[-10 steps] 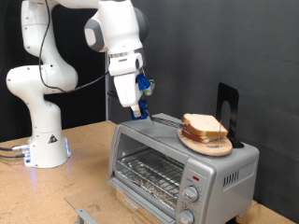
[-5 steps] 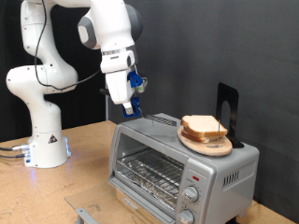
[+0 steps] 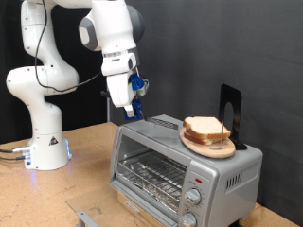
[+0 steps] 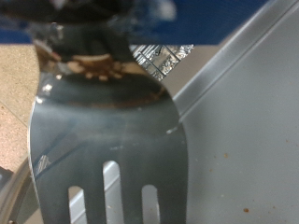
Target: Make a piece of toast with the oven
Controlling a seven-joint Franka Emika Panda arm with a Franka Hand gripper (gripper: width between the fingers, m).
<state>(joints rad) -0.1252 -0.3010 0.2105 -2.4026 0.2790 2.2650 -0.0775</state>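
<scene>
The silver-grey oven [image 3: 180, 165] stands at the exterior view's lower right with its glass door open; its wire rack [image 3: 151, 175] looks bare. Stacked slices of pale bread [image 3: 208, 130] lie on a round wooden plate [image 3: 210, 147] on the oven's top. No single piece of toast shows apart from that stack. My gripper [image 3: 131, 112] hangs just above the oven's top left corner. In the wrist view it is shut on a slotted metal spatula [image 4: 103, 121], blade pointing away, over the oven's metal top [image 4: 243, 121].
A black upright stand [image 3: 230, 109] rises behind the plate. The held spatula's blade reaches over the oven's top between the gripper and the plate. The arm's base [image 3: 43, 142] stands at the exterior view's left. The open oven door's handle shows at the bottom.
The gripper with the spatula has moved towards the exterior view's left and slightly up, away from the bread stack; it has barely moved in the last half second.
</scene>
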